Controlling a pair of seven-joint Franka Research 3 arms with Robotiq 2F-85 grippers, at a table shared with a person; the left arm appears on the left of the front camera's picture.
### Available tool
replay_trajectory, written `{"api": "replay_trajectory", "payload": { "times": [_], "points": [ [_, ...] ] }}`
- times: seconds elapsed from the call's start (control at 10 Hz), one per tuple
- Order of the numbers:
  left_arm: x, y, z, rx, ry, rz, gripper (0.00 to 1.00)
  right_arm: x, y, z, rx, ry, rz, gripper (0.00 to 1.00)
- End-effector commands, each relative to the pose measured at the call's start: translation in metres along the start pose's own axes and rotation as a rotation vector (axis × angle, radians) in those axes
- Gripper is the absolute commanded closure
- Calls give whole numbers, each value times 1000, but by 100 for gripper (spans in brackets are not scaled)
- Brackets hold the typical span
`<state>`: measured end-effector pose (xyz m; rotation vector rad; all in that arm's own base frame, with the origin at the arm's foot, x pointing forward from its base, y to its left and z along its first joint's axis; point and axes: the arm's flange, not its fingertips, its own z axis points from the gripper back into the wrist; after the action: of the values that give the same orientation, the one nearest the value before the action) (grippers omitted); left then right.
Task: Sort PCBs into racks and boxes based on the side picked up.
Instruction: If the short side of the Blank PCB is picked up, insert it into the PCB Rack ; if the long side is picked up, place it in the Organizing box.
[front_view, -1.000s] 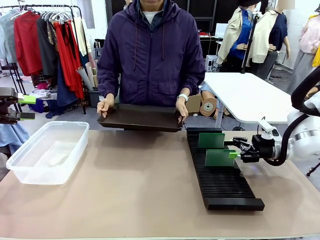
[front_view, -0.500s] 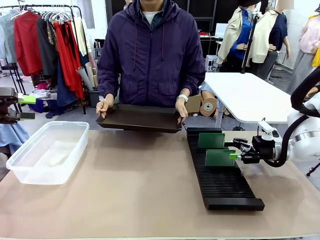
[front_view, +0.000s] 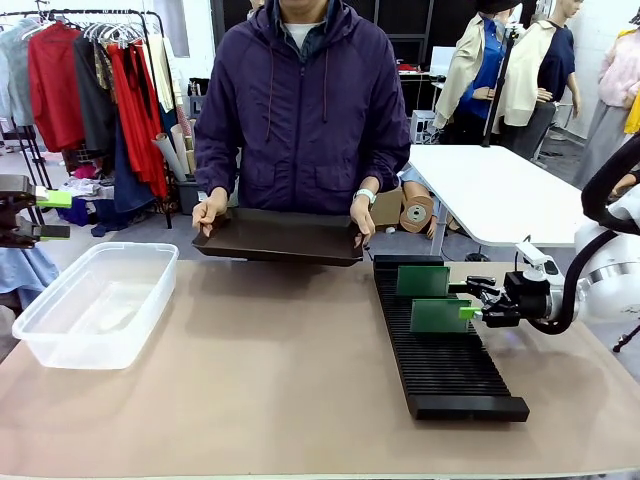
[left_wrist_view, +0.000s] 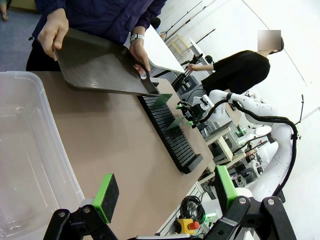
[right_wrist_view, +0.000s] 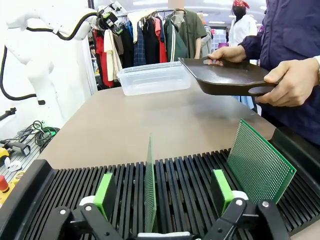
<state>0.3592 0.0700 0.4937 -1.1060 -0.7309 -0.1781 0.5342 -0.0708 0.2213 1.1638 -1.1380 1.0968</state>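
Between the earlier front pictures and this one almost nothing is altered: the right pincer (front_view: 470, 311) is kept at the right edge of the long black slotted plastic rack (front_view: 440, 360), its green pads (right_wrist_view: 104, 195) spread to either side of a thin green dotted PCB (right_wrist_view: 149, 185) that is stood on edge in a slot, with clear gaps seen in the right wrist view. The board is therefore judged to be released and seated, so this placement looks finished and a withdrawal is likely called for. A second green PCB (front_view: 421, 281) is seen leaning in a farther slot of the same rack. The dark brown shallow tray (front_view: 280, 240) is held by the person's hands (front_view: 210, 211) above the far edge of the desk (front_view: 250, 380). The clear plastic tub (front_view: 95, 300) is set at the left, with nothing made out inside. The left pincer (left_wrist_view: 162, 197) is held spread near the tub, pinching nothing.
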Motion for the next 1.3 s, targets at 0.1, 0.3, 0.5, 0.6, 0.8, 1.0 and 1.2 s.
{"api": "replay_trajectory", "payload": {
  "times": [0.1, 0.3, 0.5, 0.6, 0.8, 1.0, 1.2],
  "points": [
    [0, -1, 1, -12, -6, -1, 0, 4, -1, -1, -2, 1, 11, 0],
    [0, -1, 1, -12, -6, -1, 0, 4, -1, -1, -2, 1, 11, 0],
    [0, -1, 1, -12, -6, -1, 0, 4, -1, -1, -2, 1, 11, 0],
    [0, -1, 1, -12, -6, -1, 0, 4, -1, -1, -2, 1, 11, 0],
    [0, -1, 1, -12, -6, -1, 0, 4, -1, -1, -2, 1, 11, 0],
    [0, -1, 1, -12, -6, -1, 0, 4, -1, -1, -2, 1, 11, 0],
    [0, -1, 1, -12, -6, -1, 0, 4, -1, -1, -2, 1, 11, 0]
  ]
}}
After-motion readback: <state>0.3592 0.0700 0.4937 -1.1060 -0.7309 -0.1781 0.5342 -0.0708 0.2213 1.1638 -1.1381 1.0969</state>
